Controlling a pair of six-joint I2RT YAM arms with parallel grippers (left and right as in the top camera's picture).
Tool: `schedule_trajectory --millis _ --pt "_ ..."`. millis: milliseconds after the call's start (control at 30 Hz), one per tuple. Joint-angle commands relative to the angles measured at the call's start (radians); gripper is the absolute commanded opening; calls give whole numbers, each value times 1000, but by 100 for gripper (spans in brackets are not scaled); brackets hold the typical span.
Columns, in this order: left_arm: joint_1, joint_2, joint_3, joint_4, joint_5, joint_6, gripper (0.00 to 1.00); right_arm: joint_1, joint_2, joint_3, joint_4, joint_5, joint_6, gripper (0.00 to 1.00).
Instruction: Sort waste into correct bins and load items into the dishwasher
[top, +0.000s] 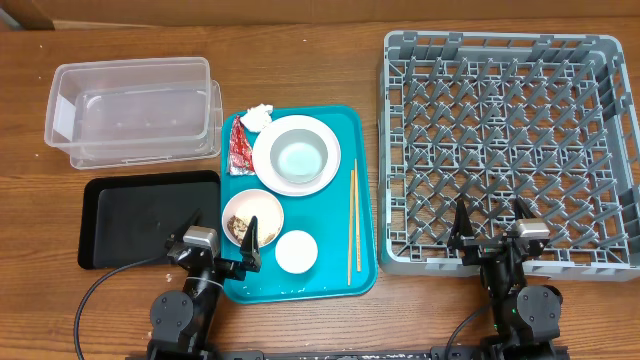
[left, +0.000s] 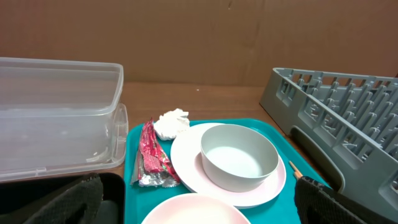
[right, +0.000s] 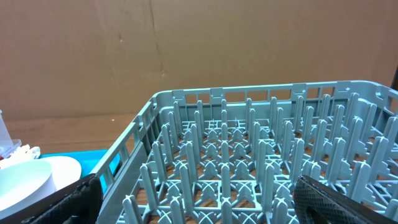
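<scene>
My left end effector (top: 222, 232) is released, fingers spread, nothing in it. It sits at the near edge of the desk (top: 30, 200), over the seam between the black tray (top: 130, 215) and the teal tray (top: 366, 200) (one finger overlaps the small bowl in the overhead view). My right end effector (top: 490, 225) is released too, grasping nothing, at the near rim of the grey dish rack (top: 505, 140).

All on the teal tray:
- The red wrapper (top: 239, 148) and white tissue (top: 257, 117) are at the far left corner.
- The white bowl (top: 298, 155) sits on the pink plate (top: 265, 168).
- The small pinkish bowl (top: 264, 205), with rice and brown scraps (top: 238, 226) inside, is near left.
- The white cup (top: 296, 251) is just beside it.
- The chopsticks (top: 352, 222) lie along the right side.

The clear tub (top: 135, 108) stands on the desk beyond the black tray.
</scene>
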Motion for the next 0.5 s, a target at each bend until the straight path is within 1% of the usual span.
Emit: schedule_trajectory --millis 0,367,467 --pt "-5 -6 -3 -4 -6 23 100 -5 -9 -11 4 -1 -1 100" --pt "-5 -6 -3 -3 -2 19 100 -5 -9 -11 4 -1 -1 100" --pt "-6 -6 -3 18 36 -51 100 -5 -9 -11 4 -1 -1 100"
